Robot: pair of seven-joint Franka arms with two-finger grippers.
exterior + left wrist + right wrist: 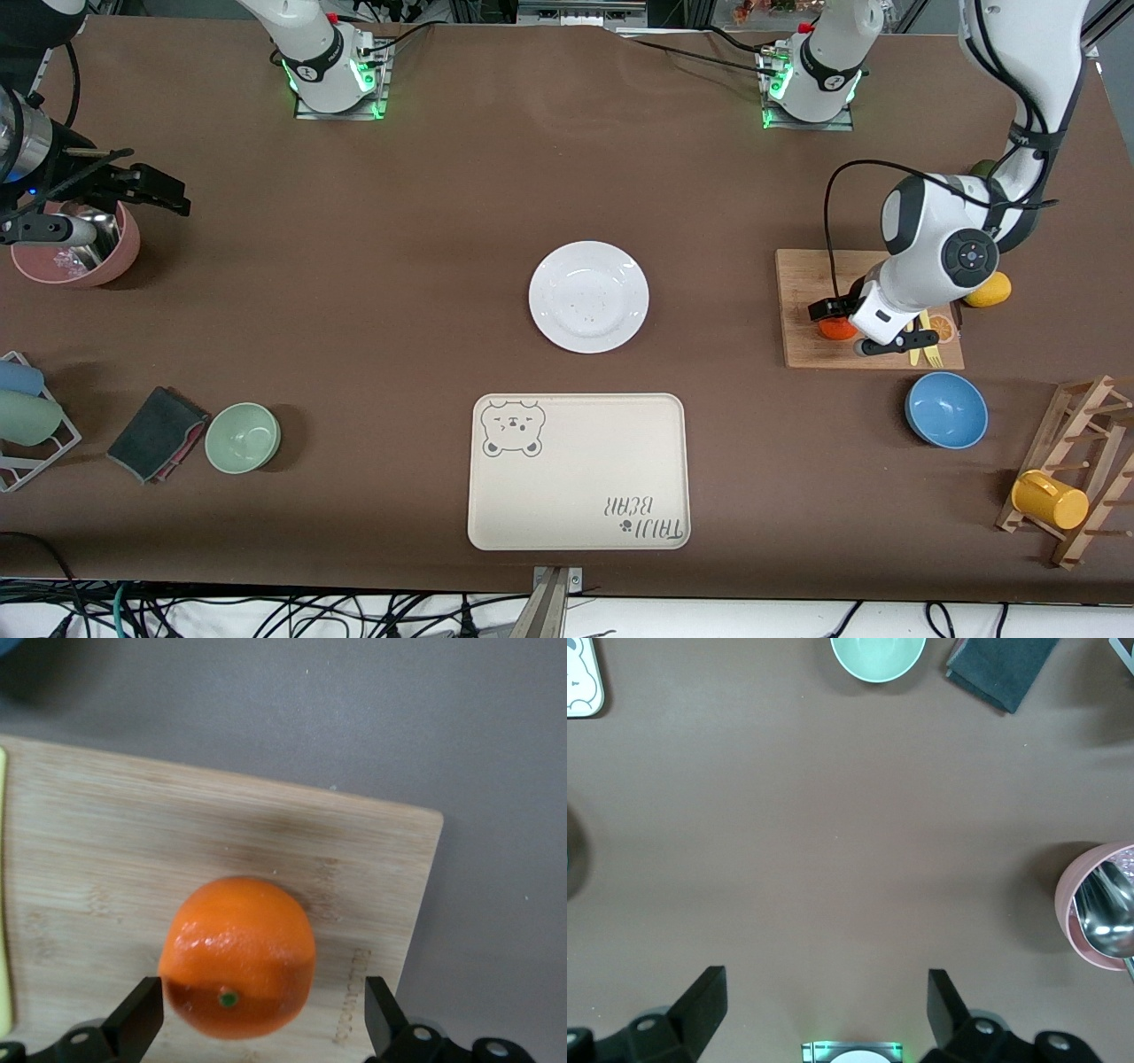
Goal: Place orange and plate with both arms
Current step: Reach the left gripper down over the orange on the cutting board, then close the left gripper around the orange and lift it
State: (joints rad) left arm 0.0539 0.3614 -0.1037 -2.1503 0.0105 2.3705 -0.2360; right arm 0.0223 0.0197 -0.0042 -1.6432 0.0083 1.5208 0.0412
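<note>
Left claw (257, 1023) spread wide around the orange (237, 957) on the board (106, 859), not gripping. Right claw (824, 1014) wide open, empty, waiting above the worktop (833, 833); plate (588, 296) mid-worktop.

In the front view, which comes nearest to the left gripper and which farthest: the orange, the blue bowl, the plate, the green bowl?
The left gripper, open, hangs over the cutting board.
1. Orange: on the board, between the fingers.
2. Blue bowl: beside the board, nearer the camera.
3. Plate: mid-table.
4. Green bowl: toward the right arm's end.
</note>
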